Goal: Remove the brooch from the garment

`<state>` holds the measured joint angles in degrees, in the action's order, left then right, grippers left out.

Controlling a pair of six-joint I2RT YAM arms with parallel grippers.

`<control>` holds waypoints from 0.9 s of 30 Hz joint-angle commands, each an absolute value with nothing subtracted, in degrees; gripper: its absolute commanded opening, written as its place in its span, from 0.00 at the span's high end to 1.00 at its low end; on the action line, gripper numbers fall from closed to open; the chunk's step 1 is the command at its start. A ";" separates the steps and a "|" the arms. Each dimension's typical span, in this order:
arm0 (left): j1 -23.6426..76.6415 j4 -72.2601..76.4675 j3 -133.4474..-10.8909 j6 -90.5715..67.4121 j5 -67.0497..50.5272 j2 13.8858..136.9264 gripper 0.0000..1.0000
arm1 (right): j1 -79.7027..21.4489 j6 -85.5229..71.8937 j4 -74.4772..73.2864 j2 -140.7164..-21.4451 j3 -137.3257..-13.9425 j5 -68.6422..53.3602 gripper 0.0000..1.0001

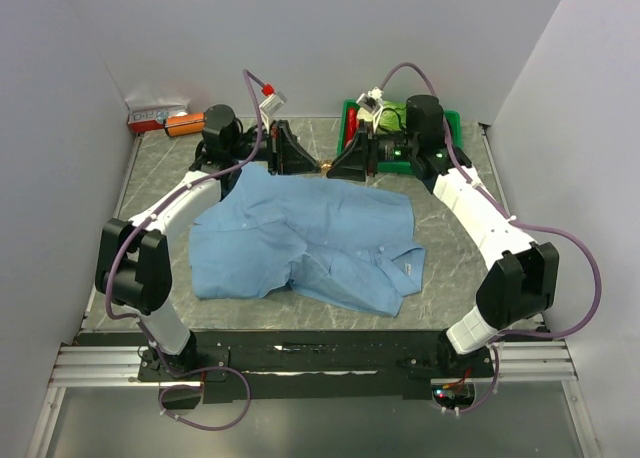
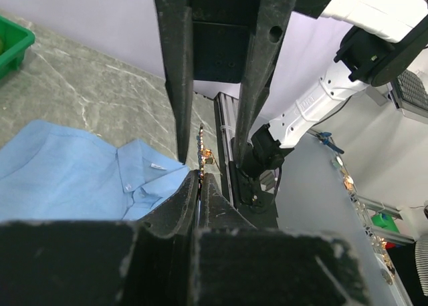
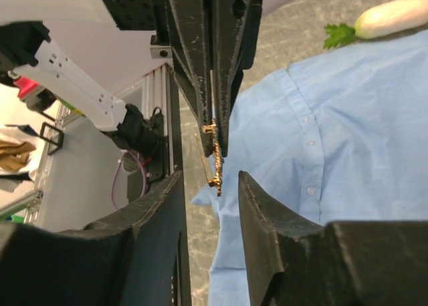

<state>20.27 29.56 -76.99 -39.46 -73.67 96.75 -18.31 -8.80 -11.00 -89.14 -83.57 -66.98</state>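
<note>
The brooch [image 1: 326,165], a tiny coppery ornament, hangs in the air between my two grippers at the far edge of the table, clear of the cloth. My left gripper [image 1: 316,166] is shut on it. In the left wrist view the brooch [image 2: 202,147] sticks out past the closed tips of my left gripper [image 2: 199,177]. My right gripper [image 1: 337,167] is open, and in the right wrist view [image 3: 210,177] its tips flank the lower end of the brooch [image 3: 214,156] without touching it. The garment [image 1: 300,238], a light blue shirt, lies crumpled on the table below.
A green bin [image 1: 452,123] with green produce stands at the back right. A white radish [image 3: 391,15] lies on the table by the shirt. Red and orange boxes [image 1: 160,118] sit at the back left. Walls close in on three sides.
</note>
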 commanded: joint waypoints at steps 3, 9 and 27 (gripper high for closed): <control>20.30 36.74 -73.83 -42.72 -74.97 95.45 0.99 | -19.95 -5.18 -13.54 -87.72 -85.26 -66.10 0.60; 20.39 33.14 -74.62 -40.17 -74.79 95.19 0.99 | -20.39 -7.21 -11.69 -88.15 -84.64 -65.66 0.69; 20.65 29.80 -74.62 -38.23 -74.53 94.40 0.99 | -22.24 -0.53 -17.49 -87.36 -85.52 -60.65 0.76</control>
